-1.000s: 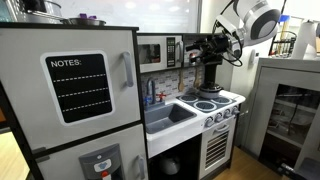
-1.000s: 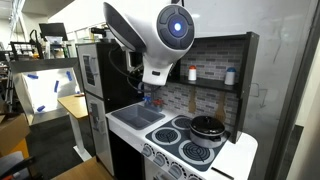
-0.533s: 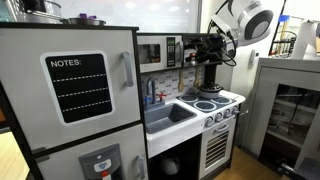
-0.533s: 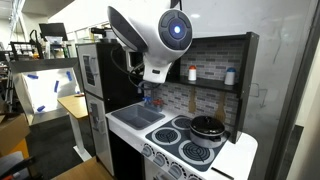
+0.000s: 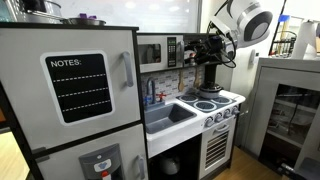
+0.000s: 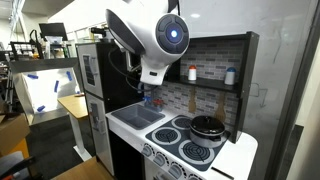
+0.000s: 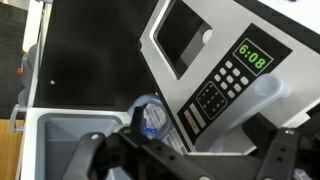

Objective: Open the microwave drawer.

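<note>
Toy microwave (image 5: 158,53): pale silver face, dark window (image 7: 183,35), black keypad (image 7: 215,95), green display (image 7: 252,57) reading 6:08. Door shut. Sits on the play kitchen's upper shelf, above the sink (image 5: 168,115) and next to the fridge (image 5: 70,90). Gripper (image 5: 195,47): fingers spread apart, holding nothing, close by the keypad side. Since half a second ago the arm has barely shifted and the microwave is unchanged.
</note>
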Controlling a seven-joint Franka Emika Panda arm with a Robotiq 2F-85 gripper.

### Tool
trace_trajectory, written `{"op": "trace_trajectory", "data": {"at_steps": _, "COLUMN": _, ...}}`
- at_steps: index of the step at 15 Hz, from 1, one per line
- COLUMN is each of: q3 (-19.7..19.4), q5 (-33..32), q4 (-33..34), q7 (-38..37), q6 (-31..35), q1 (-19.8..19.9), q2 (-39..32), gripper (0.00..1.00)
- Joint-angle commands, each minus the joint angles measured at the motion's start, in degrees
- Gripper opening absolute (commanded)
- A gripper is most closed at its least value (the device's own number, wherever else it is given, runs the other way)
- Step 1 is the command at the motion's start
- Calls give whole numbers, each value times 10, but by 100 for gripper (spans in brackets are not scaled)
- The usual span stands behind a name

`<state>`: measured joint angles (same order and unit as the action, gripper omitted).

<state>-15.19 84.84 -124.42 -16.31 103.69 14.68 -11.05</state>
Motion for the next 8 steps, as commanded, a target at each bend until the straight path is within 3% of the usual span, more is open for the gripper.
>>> {"op": "trace_trajectory", "data": {"at_steps": 1, "q3": -1, "q5": 4, "q4": -25, "q7": -8, "q6": -1, "q1": 1, "q2": 15, "gripper": 100}}
{"op": "trace_trajectory", "data": {"at_steps": 8, "q3": -5, "q5": 9, "q4": -64, "q7": -2, "q6": 5, "q1": 1, "q2": 34, "gripper": 100}}
